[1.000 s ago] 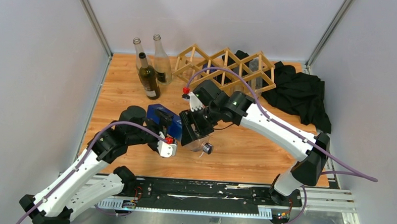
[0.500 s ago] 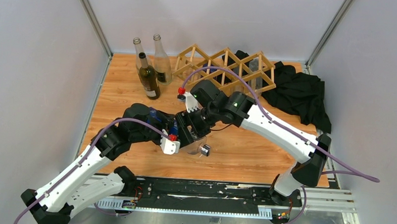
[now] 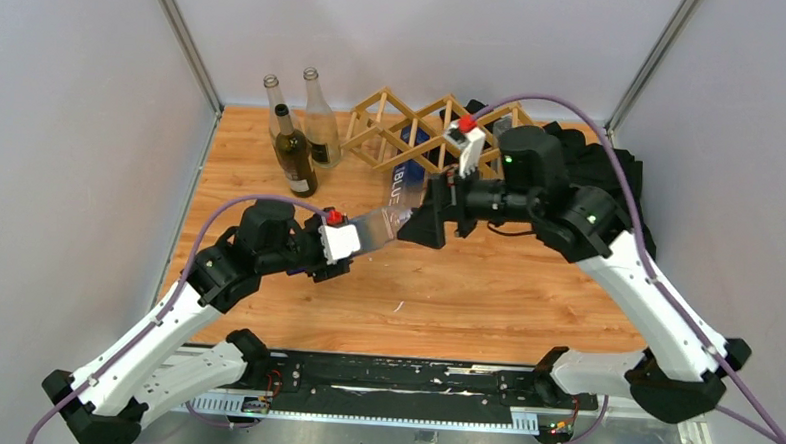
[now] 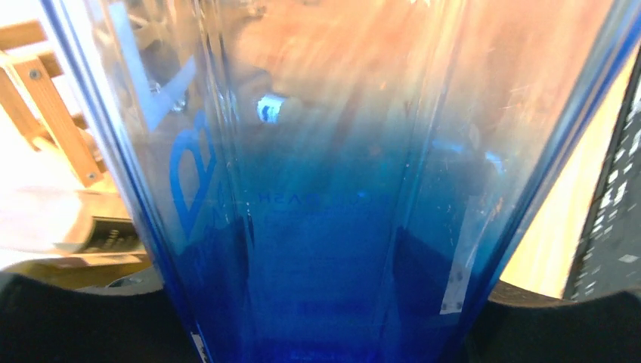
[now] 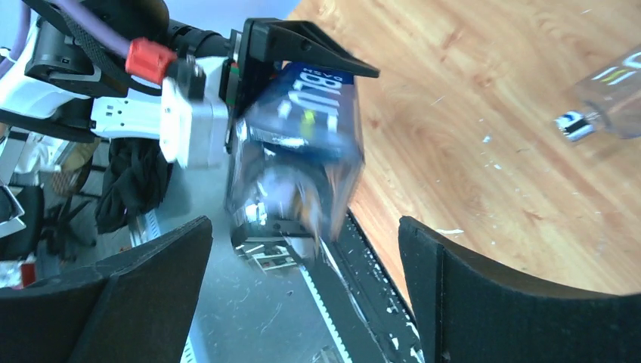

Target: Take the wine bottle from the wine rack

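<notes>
The left pincer is clamped around a clear, blue-tinted wine bottle. It holds the bottle in the air in front of the wine rack, free of its slats. The right pincer, also in front of the rack, gapes wide and empty near the bottle's end, so the left arm alone seems to bear it. Three other bottles stand on the worktop, left of the rack.

Blue-tinted glass wine bottle held aloft, tilted, clear of the light wooden lattice wine rack
</notes>
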{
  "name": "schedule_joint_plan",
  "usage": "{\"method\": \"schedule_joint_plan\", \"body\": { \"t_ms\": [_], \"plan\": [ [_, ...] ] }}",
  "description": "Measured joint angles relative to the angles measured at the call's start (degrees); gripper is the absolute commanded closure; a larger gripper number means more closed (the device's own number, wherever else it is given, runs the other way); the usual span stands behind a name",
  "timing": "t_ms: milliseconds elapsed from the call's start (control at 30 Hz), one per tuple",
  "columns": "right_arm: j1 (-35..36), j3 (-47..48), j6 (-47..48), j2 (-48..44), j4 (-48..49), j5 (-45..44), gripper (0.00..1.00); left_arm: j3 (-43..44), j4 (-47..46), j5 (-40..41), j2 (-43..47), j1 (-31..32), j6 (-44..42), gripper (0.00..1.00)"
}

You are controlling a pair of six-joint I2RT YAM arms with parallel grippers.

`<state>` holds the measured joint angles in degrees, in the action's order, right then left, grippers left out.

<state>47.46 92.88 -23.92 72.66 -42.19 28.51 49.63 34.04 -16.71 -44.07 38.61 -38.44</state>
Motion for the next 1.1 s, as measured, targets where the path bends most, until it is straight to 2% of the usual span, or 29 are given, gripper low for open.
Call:
{"method": "schedule_joint_plan", "body": {
  "t_ms": [233, 467, 767, 1000, 1033, 1067, 1100],
  "plan": [
    [-5.2, -4.5, 1.3, -8.3, 2.7, 0.7, 0.02, 5.2, -2.5, -2.8, -1.9, 0.0, 18.9, 1.00],
    [-5.3, -14.4, 1.2, -11.4, 15.5, 3.9, 0.02, 10.5, -4.6, -11.6, -4.0, -1.3, 31.4, 1.00],
    [-3.2, -14.5, 0.3, -8.6, 33.3, 7.5, 0.01, 12.9, -5.2, -22.2, -6.0, -2.6, 39.6, 1.00],
    [-0.3, -12.3, -0.2, -3.1, 41.4, 8.9, 0.01, 13.5, -5.0, -27.5, -6.3, -2.9, 41.7, 1.00],
    [0.0, -12.0, -0.2, -2.6, 41.8, 9.0, 0.05, 13.5, -4.9, -27.9, -6.3, -3.0, 41.8, 1.00],
    [0.6, -11.6, -0.2, -1.8, 42.7, 9.1, 0.13, 13.7, -4.5, -28.3, -6.4, -3.1, 41.8, 1.00],
    [1.1, -11.3, -0.3, -1.1, 43.3, 9.4, 0.27, 13.8, -4.3, -28.7, -6.5, -3.2, 41.8, 1.00]
  ]
}}
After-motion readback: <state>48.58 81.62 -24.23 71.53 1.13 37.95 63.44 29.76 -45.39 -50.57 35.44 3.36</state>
